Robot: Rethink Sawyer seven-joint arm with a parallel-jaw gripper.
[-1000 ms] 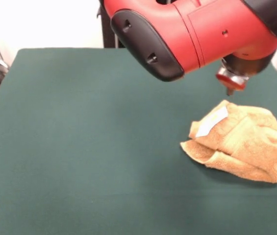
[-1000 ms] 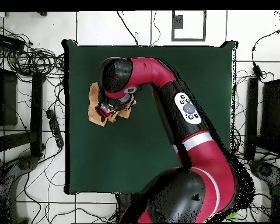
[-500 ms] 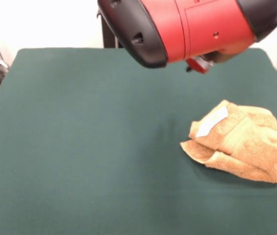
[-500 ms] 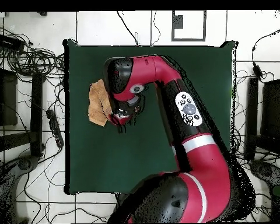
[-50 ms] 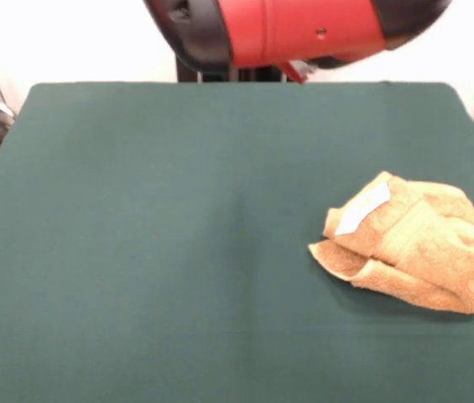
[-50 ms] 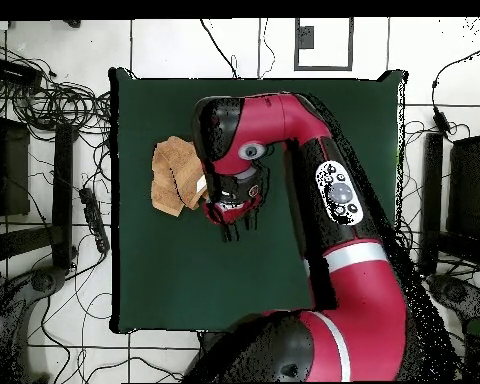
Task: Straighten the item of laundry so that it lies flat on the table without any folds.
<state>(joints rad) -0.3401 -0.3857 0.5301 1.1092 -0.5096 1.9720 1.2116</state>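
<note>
Now, field notes.
Towel: the golden-orange towel [image 5: 408,252] lies bunched in folds near one side edge of the green table [image 5: 153,252], white label [image 5: 362,208] facing up.
My gripper: [image 6: 236,218] raised off the cloth, beside the towel, not touching it.
Fingers: can't tell if spread or closed.
My arm: [image 5: 278,29] crosses the front view's top edge.

A second ago the pincer [image 6: 236,224] hung right over the towel [image 5: 408,243]; it has since risen and swung clear of the towel, toward the middle of the worktop [image 5: 153,235]. From above, most of the towel is now uncovered, where the arm [image 6: 284,130] had hidden most of it. In the front view only the arm's underside remains at the top edge.
</note>
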